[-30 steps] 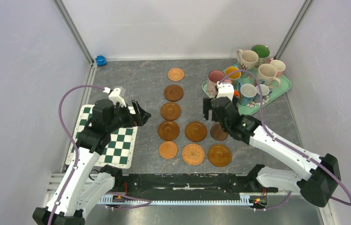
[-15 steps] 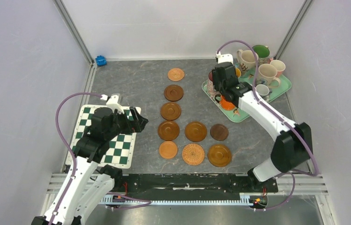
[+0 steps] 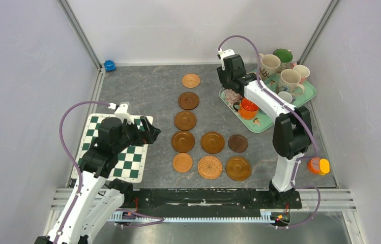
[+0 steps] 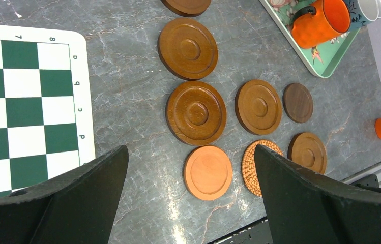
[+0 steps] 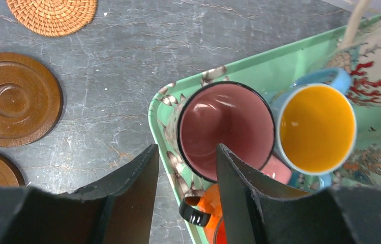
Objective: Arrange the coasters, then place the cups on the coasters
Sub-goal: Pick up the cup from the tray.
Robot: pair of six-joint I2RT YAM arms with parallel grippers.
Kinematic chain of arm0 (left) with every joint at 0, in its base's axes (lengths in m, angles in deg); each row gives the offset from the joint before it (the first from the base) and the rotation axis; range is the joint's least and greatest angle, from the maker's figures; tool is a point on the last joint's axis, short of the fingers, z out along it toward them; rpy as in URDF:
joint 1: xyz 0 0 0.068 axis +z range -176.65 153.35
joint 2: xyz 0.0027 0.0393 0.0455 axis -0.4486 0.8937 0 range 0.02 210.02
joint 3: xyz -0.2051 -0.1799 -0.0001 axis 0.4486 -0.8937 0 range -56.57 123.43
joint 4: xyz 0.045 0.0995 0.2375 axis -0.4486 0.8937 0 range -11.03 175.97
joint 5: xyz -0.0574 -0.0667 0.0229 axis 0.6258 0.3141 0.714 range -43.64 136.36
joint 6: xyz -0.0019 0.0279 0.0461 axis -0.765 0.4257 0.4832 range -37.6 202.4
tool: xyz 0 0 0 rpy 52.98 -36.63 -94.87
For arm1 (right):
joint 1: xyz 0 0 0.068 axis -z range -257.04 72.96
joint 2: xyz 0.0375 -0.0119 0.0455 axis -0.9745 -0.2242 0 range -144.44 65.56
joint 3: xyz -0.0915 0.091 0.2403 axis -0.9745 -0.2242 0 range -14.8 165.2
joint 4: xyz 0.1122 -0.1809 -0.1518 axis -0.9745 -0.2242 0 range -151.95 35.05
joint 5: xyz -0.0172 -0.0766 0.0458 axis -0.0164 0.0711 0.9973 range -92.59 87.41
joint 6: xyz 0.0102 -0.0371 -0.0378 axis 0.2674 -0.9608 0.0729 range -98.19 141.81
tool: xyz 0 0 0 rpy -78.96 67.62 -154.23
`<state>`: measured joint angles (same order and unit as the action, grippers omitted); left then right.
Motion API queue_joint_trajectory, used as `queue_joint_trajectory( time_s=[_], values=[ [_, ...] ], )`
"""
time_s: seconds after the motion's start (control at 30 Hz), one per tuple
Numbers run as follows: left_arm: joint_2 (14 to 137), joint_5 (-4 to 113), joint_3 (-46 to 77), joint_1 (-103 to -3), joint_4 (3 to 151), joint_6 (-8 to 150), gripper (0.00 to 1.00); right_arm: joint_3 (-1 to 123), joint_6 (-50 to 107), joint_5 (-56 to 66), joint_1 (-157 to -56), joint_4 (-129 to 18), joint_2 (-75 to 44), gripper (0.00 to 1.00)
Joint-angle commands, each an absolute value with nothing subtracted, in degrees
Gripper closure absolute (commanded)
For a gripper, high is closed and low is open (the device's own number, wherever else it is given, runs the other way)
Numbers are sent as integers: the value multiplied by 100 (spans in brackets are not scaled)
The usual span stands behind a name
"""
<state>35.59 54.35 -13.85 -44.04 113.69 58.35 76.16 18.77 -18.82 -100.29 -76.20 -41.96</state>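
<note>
Several round coasters lie on the grey table: a column from the woven one (image 3: 191, 80) down to an orange-brown one (image 3: 182, 162), with more to its right, such as a rattan coaster (image 3: 209, 166). The cups stand on the mint tray (image 3: 259, 124). My right gripper (image 5: 186, 148) hangs open over the tray's left corner. Its jaws straddle the near rim of the pink cup (image 5: 226, 129), one finger above the inside and one outside. Beside it are the blue cup with a yellow inside (image 5: 316, 127) and the orange cup (image 3: 248, 108). My left gripper (image 4: 189, 152) is open above the checkered mat's right edge.
A green-white checkered mat (image 3: 127, 157) lies under the left arm. Cream cups (image 3: 269, 63) and a green-inside cup (image 3: 283, 55) crowd the tray's back. A small blue object (image 3: 109, 65) sits in the far left corner, and an orange-yellow item (image 3: 319, 165) lies by the right wall.
The right arm swung from over the coasters back to the tray, and its jaws narrowed around the pink cup's rim. The left arm barely moved.
</note>
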Motion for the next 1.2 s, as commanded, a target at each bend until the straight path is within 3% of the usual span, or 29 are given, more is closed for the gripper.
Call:
queue_joint_trajectory(
  time_s=[0.0, 0.57, 0.77, 1.0, 1.17],
  values=[
    [3516, 5401, -1420, -4423, 11290, 5929, 0, 8126, 1654, -1606, -9948, -7647, -4525, 53],
    [3519, 5350, -1437, -4420, 11291, 5933, 0, 8126, 1297, -1553, -9902, -7614, -5106, 66],
    [3549, 5340, -1438, -4423, 11290, 5931, 0, 8157, 1105, -1373, -9884, -7587, -5108, 78],
    [3557, 5313, -1436, -4422, 11299, 5929, 0, 8350, 817, -1056, -9884, -7563, -4918, 99],
    [3535, 5295, -1438, -4423, 11303, 5929, 0, 8659, 574, -814, -9891, -7562, -4744, 100]
  ],
)
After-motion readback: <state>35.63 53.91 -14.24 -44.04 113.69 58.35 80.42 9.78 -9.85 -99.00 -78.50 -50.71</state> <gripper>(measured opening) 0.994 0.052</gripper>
